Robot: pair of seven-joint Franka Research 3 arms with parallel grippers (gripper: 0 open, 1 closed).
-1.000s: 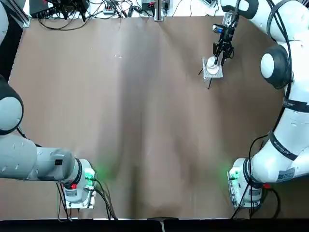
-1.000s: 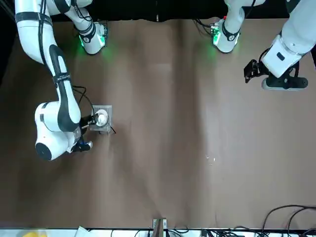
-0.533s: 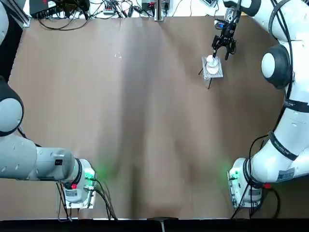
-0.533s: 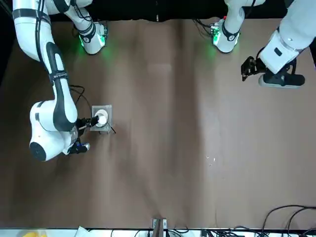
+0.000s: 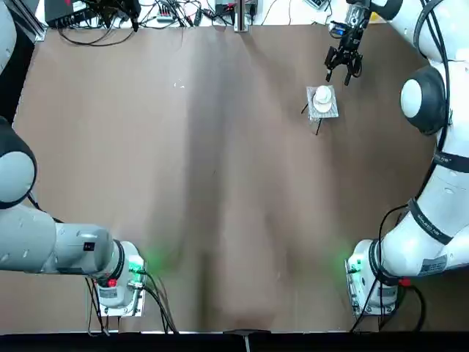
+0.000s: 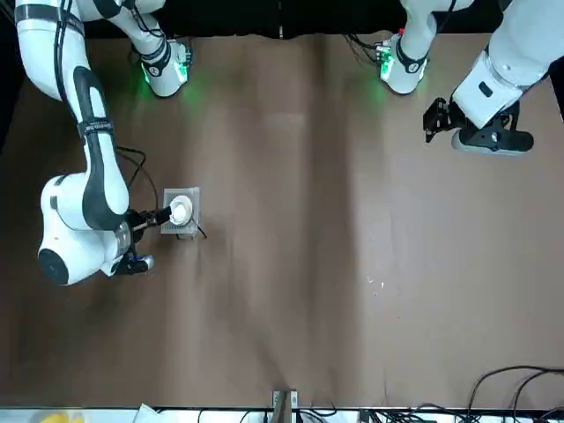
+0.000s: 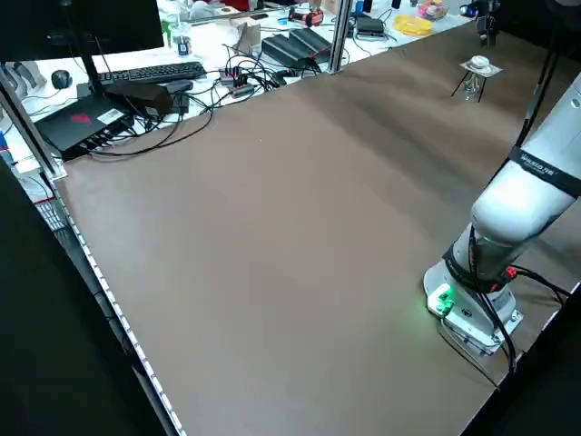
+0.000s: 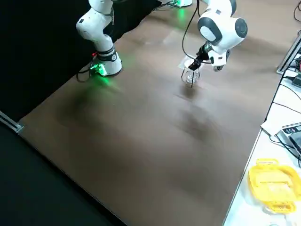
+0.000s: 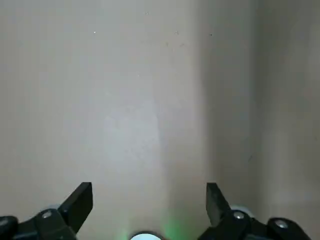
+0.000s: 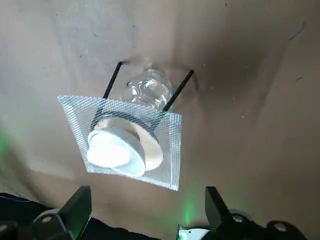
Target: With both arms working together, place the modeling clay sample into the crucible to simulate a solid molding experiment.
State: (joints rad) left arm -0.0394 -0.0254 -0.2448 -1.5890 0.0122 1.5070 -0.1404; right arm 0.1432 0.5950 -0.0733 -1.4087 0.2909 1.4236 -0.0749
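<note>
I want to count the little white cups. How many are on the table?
1. The crucible sits on the square mesh pad, on a stand at the table's far right. No other cup shows.

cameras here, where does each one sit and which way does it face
Top: overhead; both bases at bottom, right gripper beyond the crucible.
Front: across the table; crucible on mesh pad.
Left side: raised, crucible far off.
Right side: raised, right arm over pad.
Left wrist: open left gripper, bare table.
Right wrist: open fingers, crucible.
Top and front share the crucible.

Brown table (image 5: 220, 183) with a small mesh-topped tripod stand (image 5: 322, 105), far right.
</note>
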